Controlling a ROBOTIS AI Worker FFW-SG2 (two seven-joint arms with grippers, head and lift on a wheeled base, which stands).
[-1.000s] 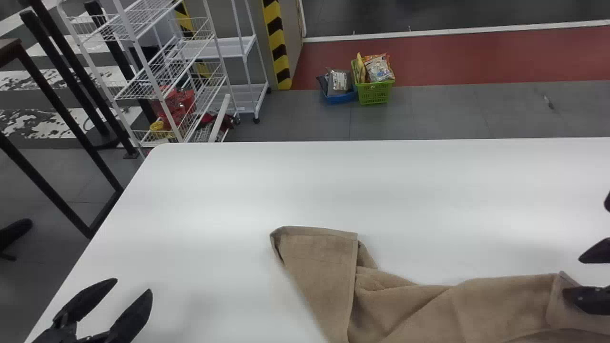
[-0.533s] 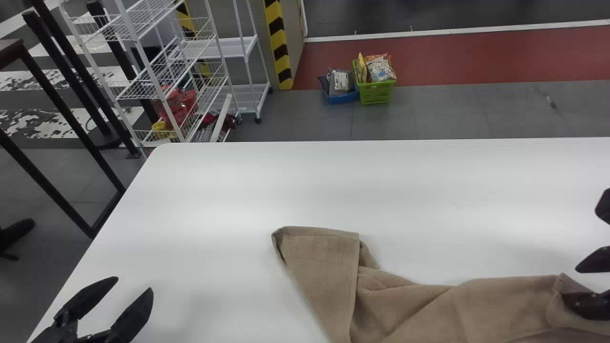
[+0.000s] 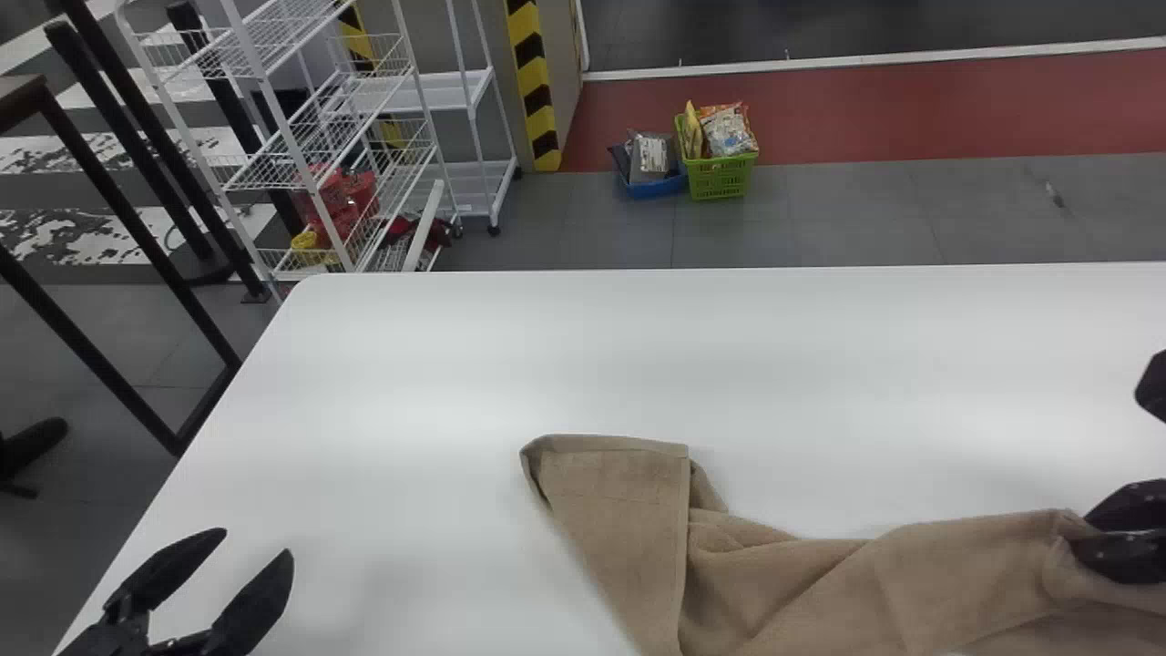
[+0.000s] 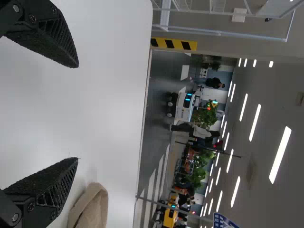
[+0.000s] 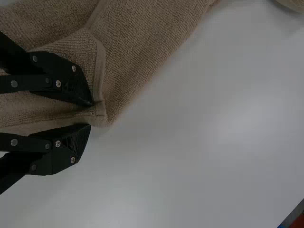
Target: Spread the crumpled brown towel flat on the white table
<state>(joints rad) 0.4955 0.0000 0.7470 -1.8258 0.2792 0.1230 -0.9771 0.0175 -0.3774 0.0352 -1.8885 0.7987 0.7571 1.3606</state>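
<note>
"What has been moved?"

"Since the last look, the fingers of the right gripper (image 3: 1081, 533) have been brought closer together, and the bit of brown towel (image 3: 792, 583) beside them has been shifted a little."

"Is the towel held?"

"Not yet, its edge is between the closing fingers there, near the right side of the head view. The left gripper (image 3: 256, 541) is spread wide, over the white table (image 3: 455, 364), to the left of the towel."

"What is hidden?"

"The near part of the towel is cut off at the bottom of the head view. The back of the right gripper is cut off too. What is tucked under the folds cannot be told."

"Which way is it pointed?"

"The long part is stretched from left to right. At its left end, a folded flap is pointed away from the robot and a bit left."

"And around it?"

"The table is smooth, with a rounded far left corner. Past it, a green basket (image 3: 720, 179) and a blue basket (image 3: 654, 188) are set on the floor (image 3: 820, 219), side by side."
</note>
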